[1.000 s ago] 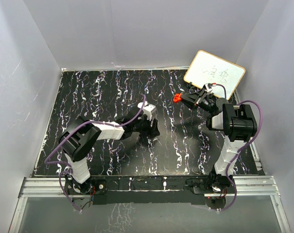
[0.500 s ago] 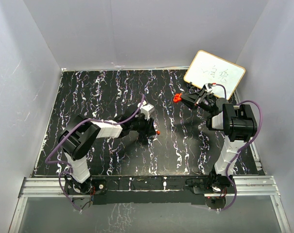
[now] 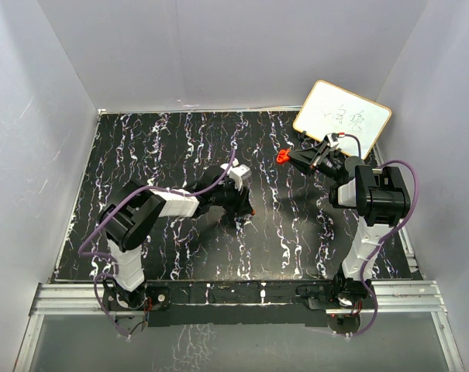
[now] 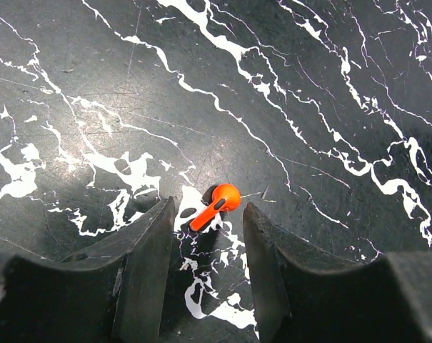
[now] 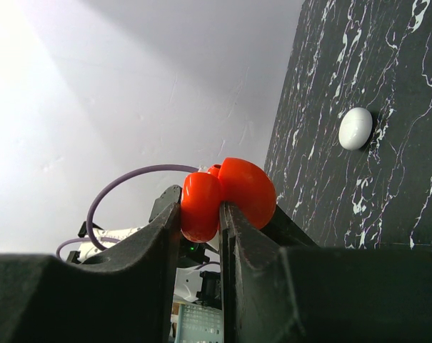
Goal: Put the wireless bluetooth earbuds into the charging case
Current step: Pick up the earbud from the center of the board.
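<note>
One earbud [image 4: 219,204], small and orange-red with a short stem, lies on the black marbled mat [image 4: 308,86]. My left gripper [image 4: 207,223] is open just above the mat, and the earbud lies between its fingertips without touching either. In the top view this gripper [image 3: 242,208] partly hides the earbud. My right gripper [image 5: 200,209] is shut on the charging case [image 5: 244,189], a glossy red round shell held open above the table; it also shows in the top view [image 3: 281,156]. A second earbud is not clearly in view.
A whiteboard [image 3: 342,118] leans at the back right corner behind the right arm. A small white oval object [image 5: 355,128] lies on the mat in the right wrist view. Grey walls enclose the mat on three sides.
Half a second ago the earbud lay in the open just right of my left gripper; the gripper has shifted right over it. The right arm and case have not moved.
</note>
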Robot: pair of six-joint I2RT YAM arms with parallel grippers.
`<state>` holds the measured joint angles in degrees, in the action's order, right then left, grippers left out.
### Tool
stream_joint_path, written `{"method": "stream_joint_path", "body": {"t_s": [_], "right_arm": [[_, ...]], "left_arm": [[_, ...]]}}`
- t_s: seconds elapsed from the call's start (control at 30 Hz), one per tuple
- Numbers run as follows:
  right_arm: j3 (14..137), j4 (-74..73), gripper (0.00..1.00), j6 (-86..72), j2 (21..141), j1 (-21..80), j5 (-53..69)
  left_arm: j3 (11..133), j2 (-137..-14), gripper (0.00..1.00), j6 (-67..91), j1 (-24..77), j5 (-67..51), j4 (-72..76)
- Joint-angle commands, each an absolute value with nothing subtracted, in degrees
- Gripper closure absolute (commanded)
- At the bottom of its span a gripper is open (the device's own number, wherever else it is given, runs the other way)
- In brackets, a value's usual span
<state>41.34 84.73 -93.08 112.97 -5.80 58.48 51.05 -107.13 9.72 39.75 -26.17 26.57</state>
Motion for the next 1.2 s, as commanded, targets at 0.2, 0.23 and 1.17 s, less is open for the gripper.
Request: {"method": "stream_joint_path", "body": {"t_s": [0.2, 0.23, 1.17], "right_arm": [[41.75, 104.15, 1.0, -92.56, 111.97, -6.23, 58.75], [41.75, 104.17, 1.0, -92.55, 112.01, -6.24, 58.73], [41.29, 104.17, 1.0, -92.2, 111.97, -6.24, 58.71]], "left_arm": [[51.88, -107.23, 0.64, 7.86, 39.46, -28.79, 24.46], [51.62, -106.99, 0.67, 8.02, 39.46, -29.02, 24.69], [52.11, -107.49, 0.75, 6.8, 40.66, -26.7, 23.52]]}}
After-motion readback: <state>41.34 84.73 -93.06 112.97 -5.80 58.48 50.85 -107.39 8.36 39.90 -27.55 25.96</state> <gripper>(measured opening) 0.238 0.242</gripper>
